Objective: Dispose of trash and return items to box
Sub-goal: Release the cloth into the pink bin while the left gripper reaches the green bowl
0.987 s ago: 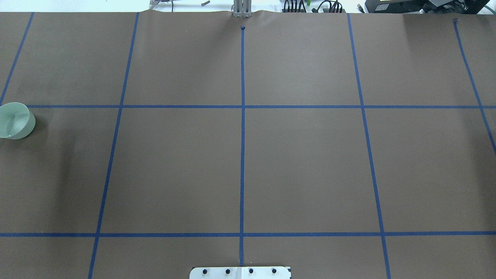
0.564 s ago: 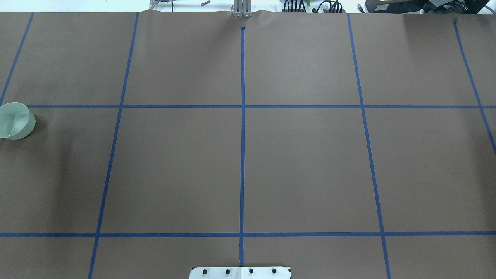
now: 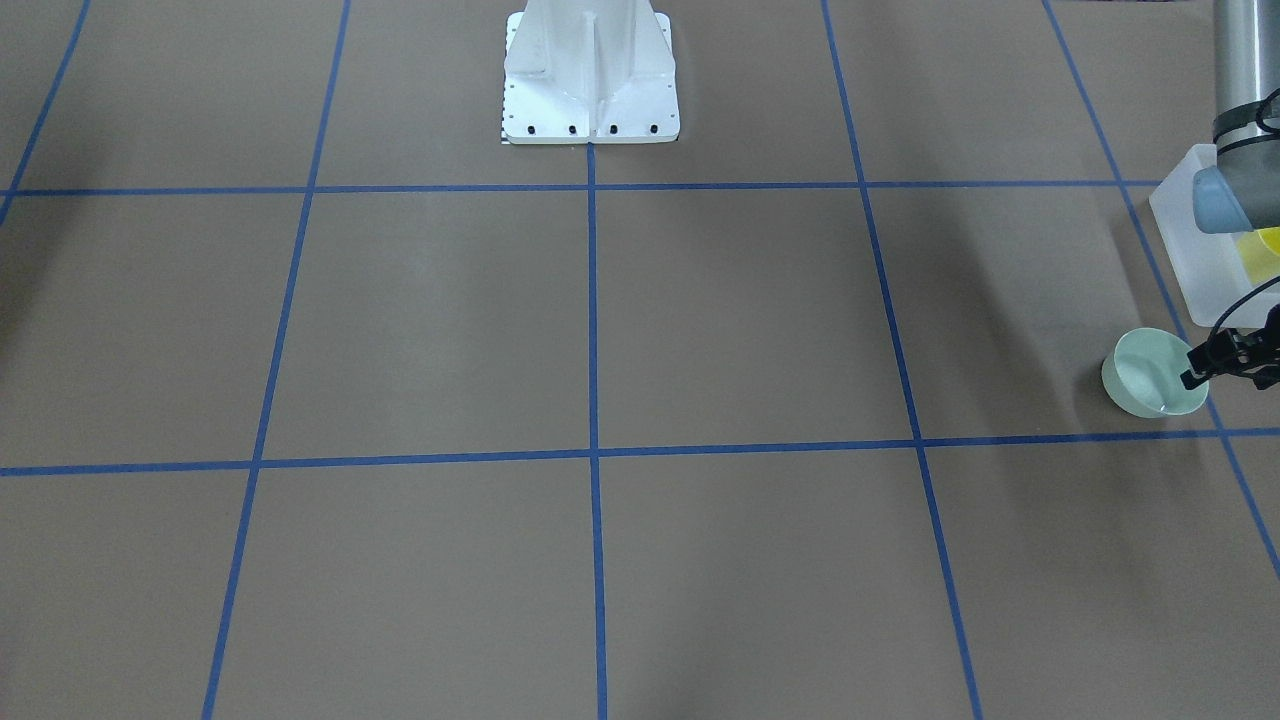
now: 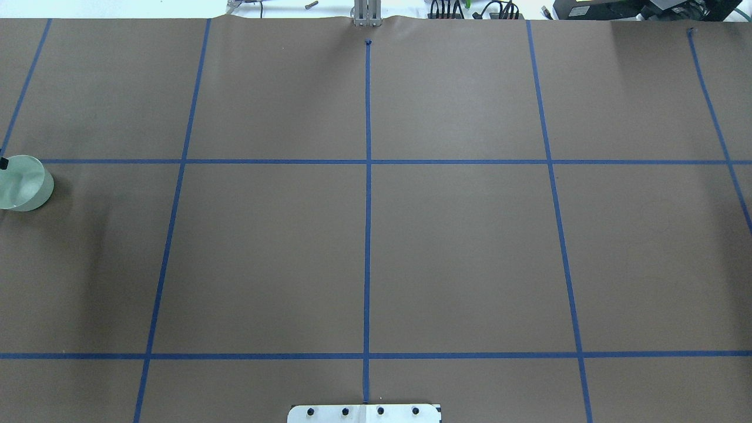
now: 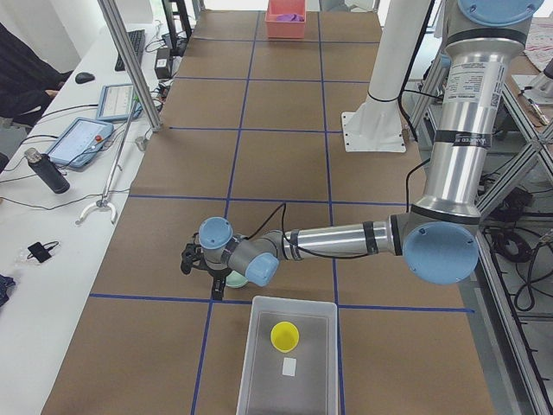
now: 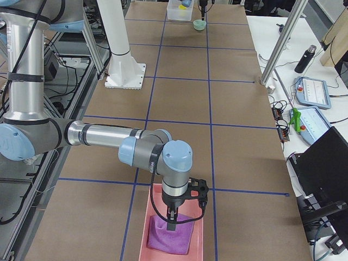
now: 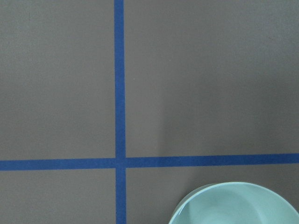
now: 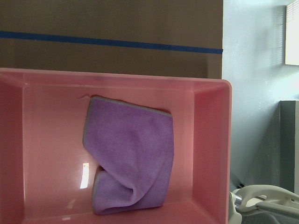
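The pale mint-green bowl point(image 3: 1145, 375) stands upright on the brown table, next to the frosted white box point(image 3: 1185, 250); it also shows in the overhead view point(image 4: 23, 183) and the left wrist view point(image 7: 238, 205). The yellow cup point(image 5: 284, 335) sits inside the box point(image 5: 259, 363). My left gripper point(image 3: 1228, 378) hovers at the bowl's rim on the box side. It looks open, with one fingertip point(image 3: 1192, 377) over the bowl. My right gripper point(image 6: 173, 220) hangs over a purple cloth point(image 8: 131, 158) in a pink bin point(image 8: 210, 140); I cannot tell whether it is open or shut.
The white robot base point(image 3: 590, 90) stands at the middle of the table's robot side. A small white scrap point(image 5: 289, 367) lies in the box beside the cup. Blue tape lines grid the brown table cover point(image 4: 458, 252). Tablets and cables lie along the operators' side point(image 5: 86, 130).
A black fingertip of my left gripper has come into the overhead view at the left edge, by the bowl's rim. The bowl has not moved.
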Robot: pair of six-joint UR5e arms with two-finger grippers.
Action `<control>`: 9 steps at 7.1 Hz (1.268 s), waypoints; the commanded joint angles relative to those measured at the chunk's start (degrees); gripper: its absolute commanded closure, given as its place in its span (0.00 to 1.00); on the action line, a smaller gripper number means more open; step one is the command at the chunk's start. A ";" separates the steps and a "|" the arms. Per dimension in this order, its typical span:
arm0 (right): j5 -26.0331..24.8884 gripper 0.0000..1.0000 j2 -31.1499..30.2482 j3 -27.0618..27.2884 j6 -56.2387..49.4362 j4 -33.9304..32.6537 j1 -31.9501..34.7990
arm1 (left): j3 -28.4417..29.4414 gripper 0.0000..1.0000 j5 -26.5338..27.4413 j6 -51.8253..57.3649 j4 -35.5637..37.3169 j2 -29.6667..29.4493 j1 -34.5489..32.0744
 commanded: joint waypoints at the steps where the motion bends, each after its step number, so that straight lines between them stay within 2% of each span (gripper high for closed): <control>1: 1.40 0.00 1.60 0.42 1.46 -0.01 0.00 | 0.10 0.03 0.54 0.00 -0.05 0.06 2.19; 2: 3.50 0.00 2.31 1.03 1.63 -0.44 0.00 | 0.02 0.10 1.24 0.00 0.04 -0.02 2.81; 3: 4.22 0.00 2.31 2.69 1.81 -0.79 0.00 | 0.10 0.34 1.25 0.00 0.04 0.06 2.82; 4: 4.49 0.00 2.31 5.05 3.38 -2.54 0.00 | -0.07 0.79 1.25 0.00 0.04 0.06 2.82; 5: 5.88 0.00 2.31 7.60 4.00 -5.08 0.00 | 0.01 1.00 1.33 0.26 0.04 0.06 2.82; 7: 9.92 0.00 2.31 9.91 4.01 -6.42 0.00 | -0.25 1.00 0.99 -0.78 0.13 0.15 2.82; 8: 13.51 0.00 2.23 10.00 4.53 -6.25 0.09 | -2.68 1.00 -1.37 -0.96 0.74 1.02 2.73; 9: 14.76 0.00 2.31 10.09 8.02 -5.72 0.09 | -4.88 1.00 -6.44 -1.05 1.87 1.47 2.30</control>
